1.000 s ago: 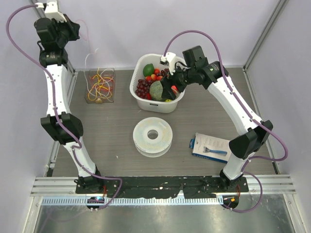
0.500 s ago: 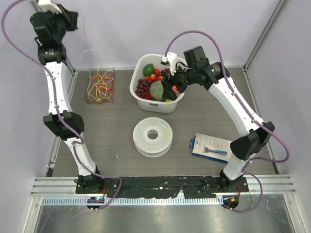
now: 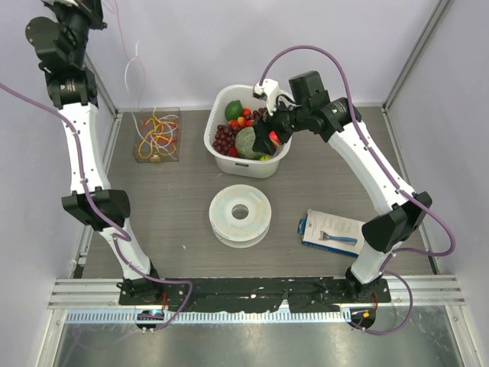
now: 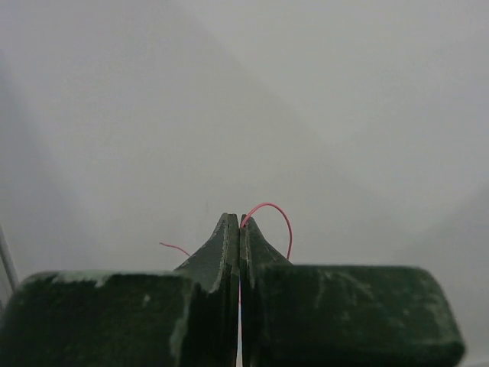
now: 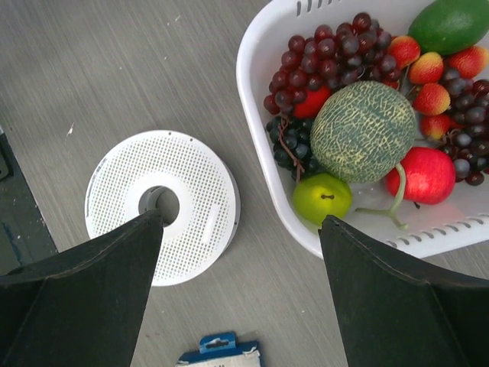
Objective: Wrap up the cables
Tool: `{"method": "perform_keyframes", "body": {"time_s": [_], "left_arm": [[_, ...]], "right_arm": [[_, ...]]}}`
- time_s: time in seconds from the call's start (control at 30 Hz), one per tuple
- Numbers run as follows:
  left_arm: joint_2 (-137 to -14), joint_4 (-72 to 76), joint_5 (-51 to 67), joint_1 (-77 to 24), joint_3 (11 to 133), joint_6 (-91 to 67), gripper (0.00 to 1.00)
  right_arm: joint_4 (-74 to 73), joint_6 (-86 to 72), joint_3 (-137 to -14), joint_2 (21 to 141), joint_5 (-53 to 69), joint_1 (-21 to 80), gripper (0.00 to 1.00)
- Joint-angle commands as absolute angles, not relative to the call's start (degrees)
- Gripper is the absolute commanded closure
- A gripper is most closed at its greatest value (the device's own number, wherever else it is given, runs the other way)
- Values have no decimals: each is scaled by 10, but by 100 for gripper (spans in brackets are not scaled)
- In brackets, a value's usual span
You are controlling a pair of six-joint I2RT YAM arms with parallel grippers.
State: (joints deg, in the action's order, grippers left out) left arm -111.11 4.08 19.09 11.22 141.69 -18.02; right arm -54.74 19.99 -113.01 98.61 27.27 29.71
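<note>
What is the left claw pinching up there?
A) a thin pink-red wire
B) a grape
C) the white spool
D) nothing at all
A: in the wrist view the left gripper is closed tight on a wire, which curls out from between its tips.

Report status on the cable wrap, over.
Left gripper shut on one thin red cable, held high. Right gripper open over fruit basket. Other cables in clear box; spool bare.
</note>
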Motion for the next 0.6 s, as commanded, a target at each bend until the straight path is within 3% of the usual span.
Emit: {"method": "perform_keyframes", "body": {"time_s": [0.0, 0.1, 0.3, 0.37, 0.5, 0.57], "left_arm": [[-1111, -39, 203, 114, 1353, -103, 100], [-1070, -4, 242, 118, 1271, -105, 100], [-1014, 20, 287, 118, 1177, -123, 100], [-995, 29, 294, 117, 1145, -119, 100], [-963, 32, 305, 118, 1098, -111, 100], [-946, 31, 316, 118, 1074, -108, 100]], "right_arm": [[-440, 164, -1122, 958, 276, 297, 12], [-333, 128, -1115, 962, 276, 297, 11], [43, -62, -1116, 1041, 278, 307, 9], [118, -122, -1175, 1110, 261, 322, 9], [135, -184, -1452, 1322, 215, 362, 10], [164, -184, -1522, 1387, 189, 382, 10]]}}
